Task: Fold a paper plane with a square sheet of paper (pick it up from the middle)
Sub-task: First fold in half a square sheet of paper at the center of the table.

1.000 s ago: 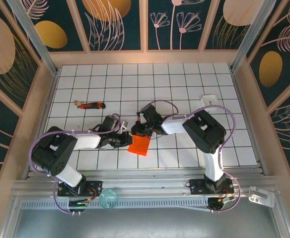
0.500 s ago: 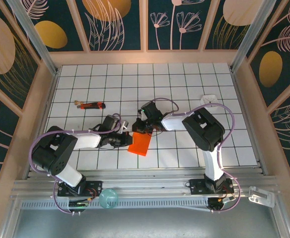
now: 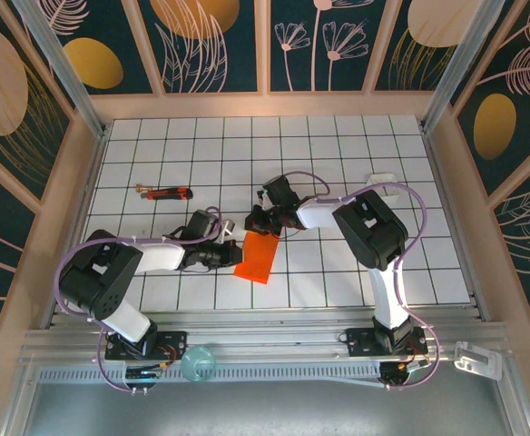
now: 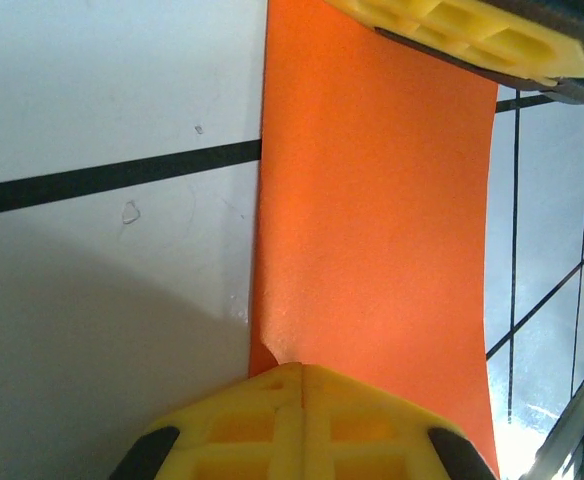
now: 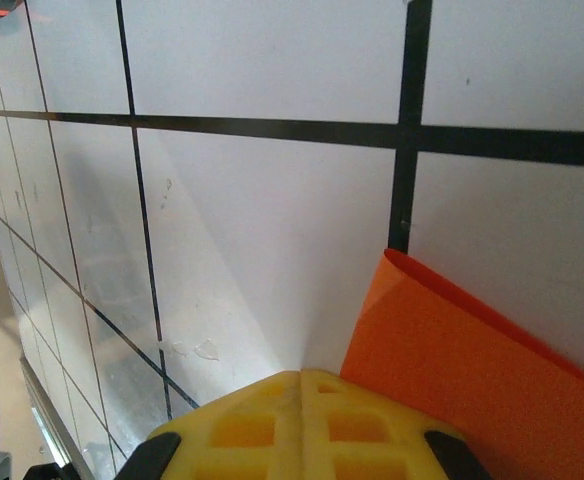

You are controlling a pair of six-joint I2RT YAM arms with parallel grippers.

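White gridded table (image 3: 338, 145), dark teal walls (image 3: 220, 45) with gold leaf motifs, pale wooden frame (image 3: 265, 102), aluminium rail (image 3: 265, 341) along near edge.

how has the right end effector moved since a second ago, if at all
Yes. The right end effector slid toward the far wall, nearer the row of the red and black tool.

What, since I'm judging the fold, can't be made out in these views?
- Top view: the far edge of the square sheet of paper lies under the right gripper; whether it is pinched or just pressed is unclear.
- Left wrist view: the left gripper covers part of the paper's left edge.
- Right wrist view: the frame edges cut the paper off, so its layers cannot be counted.
- Top view: the white object beside the right arm is too small to identify.
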